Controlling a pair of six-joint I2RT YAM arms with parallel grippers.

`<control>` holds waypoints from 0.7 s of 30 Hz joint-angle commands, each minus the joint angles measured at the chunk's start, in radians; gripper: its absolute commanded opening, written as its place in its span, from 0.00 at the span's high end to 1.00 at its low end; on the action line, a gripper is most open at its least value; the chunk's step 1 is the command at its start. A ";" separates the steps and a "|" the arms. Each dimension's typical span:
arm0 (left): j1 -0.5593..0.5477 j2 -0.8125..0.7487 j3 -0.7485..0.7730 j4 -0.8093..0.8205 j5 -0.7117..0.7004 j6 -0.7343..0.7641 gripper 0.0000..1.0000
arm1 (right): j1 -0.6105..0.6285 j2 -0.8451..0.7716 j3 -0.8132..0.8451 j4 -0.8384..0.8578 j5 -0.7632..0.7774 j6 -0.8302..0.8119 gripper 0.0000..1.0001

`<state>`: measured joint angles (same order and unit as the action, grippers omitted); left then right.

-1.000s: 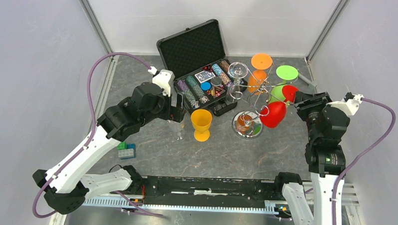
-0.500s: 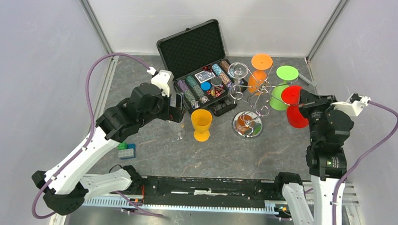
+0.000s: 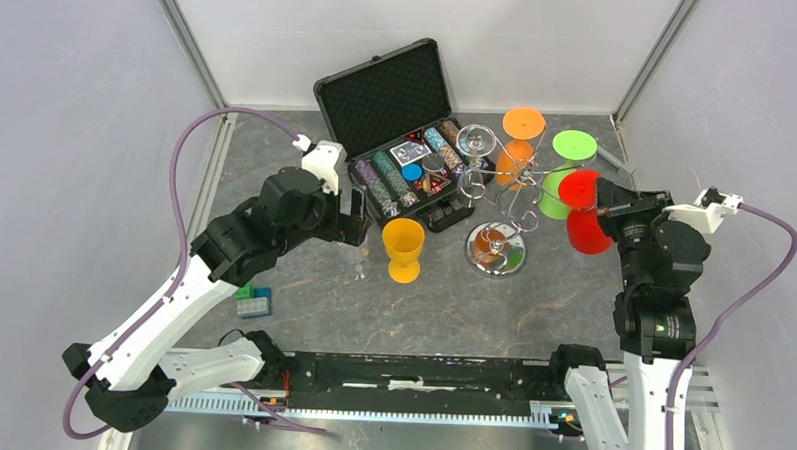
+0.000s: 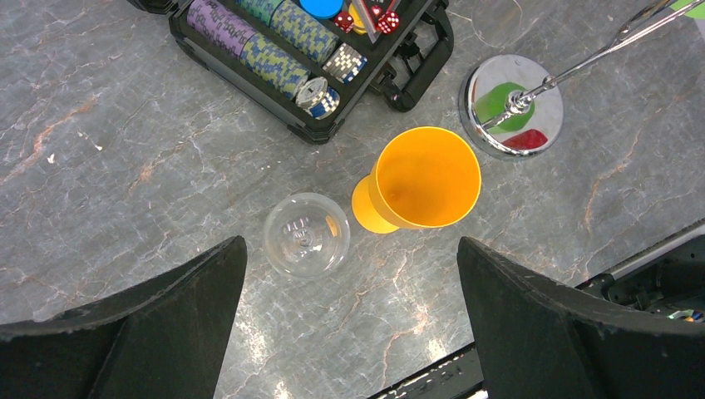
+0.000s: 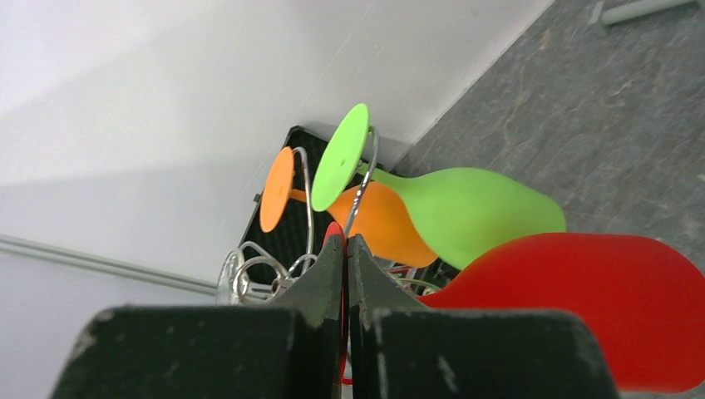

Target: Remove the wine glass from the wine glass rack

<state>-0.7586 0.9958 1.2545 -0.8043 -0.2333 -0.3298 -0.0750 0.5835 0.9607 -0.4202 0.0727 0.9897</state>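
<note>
Task's thing: the red wine glass [image 3: 585,230] is still on the rack [image 3: 497,250], in its outer hook. It hangs on the rack's right side, just beside the green glass [image 3: 554,190] hanging there.
Right end effector [image 5: 345,249]: pinched narrow on the red wine glass, at the rim of the foot disc as far as I can tell. The fingers [image 5: 316,283] hide the contact itself.
Left end effector [image 4: 351,249]: spread wide and holding nothing, above a yellow cup [image 4: 420,179] and a clear glass [image 4: 306,235] on the bench [image 4: 125,166].
Handling: I judge it light, stiff and smooth, probably plastic, so slippery rather than fragile.
Where to hold: the thin stem, close under the foot disc, so the disc stops it sliding through.
Pointing: the foot disc is up and toward the far wall. The bowl is lower, toward the near edge.
Long axis: foot to bowl, tilted, neither upright nor flat.
Risk: swinging the bowl into the green glass or the orange glass [image 3: 517,157].
</note>
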 commanded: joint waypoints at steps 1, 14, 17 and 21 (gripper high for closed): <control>0.004 -0.021 -0.003 0.048 -0.009 0.034 0.00 | -0.002 -0.016 0.038 0.029 -0.066 0.073 1.00; 0.004 -0.024 -0.006 0.051 -0.017 0.032 0.00 | -0.002 -0.024 -0.007 0.092 -0.191 0.172 1.00; 0.004 -0.024 -0.007 0.051 -0.015 0.031 0.00 | -0.002 -0.029 0.006 0.073 -0.174 0.162 1.00; 0.004 -0.025 -0.005 0.053 -0.010 0.028 0.00 | -0.002 -0.032 0.006 0.066 -0.156 0.149 1.00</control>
<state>-0.7586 0.9894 1.2530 -0.8028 -0.2337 -0.3298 -0.0792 0.5625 0.9516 -0.3679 -0.0605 1.1290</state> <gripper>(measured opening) 0.994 0.014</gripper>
